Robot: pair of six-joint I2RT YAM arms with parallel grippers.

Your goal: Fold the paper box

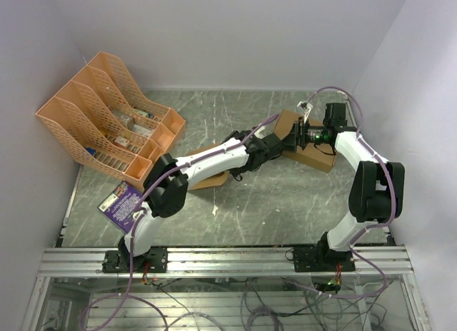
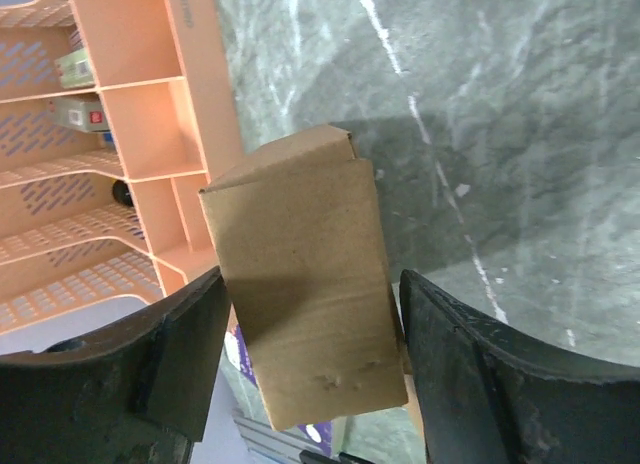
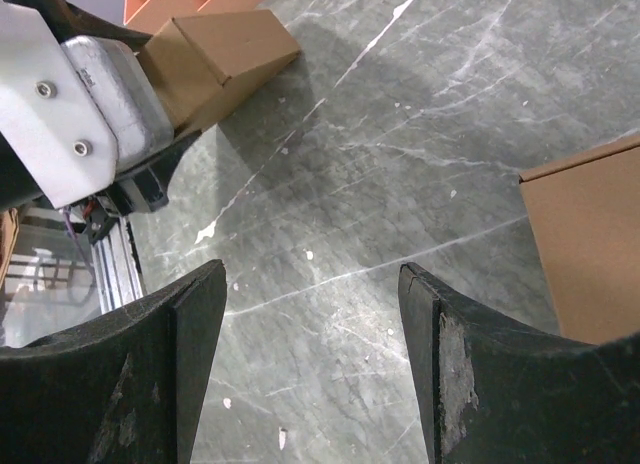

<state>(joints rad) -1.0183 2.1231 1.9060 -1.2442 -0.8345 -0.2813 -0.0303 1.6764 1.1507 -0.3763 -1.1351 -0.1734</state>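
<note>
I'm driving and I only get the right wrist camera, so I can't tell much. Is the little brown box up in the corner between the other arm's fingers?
Observer: Yes. The left wrist view shows the paper box between the left fingers, one on each side. I can't tell whether they squeeze it.
Operator: What's the orange thing behind it?
Observer: An orange file rack with several slots, standing at the back left of the table.
Operator: Anything else over there?
Observer: A purple packet lies near the table's front left corner.
</note>
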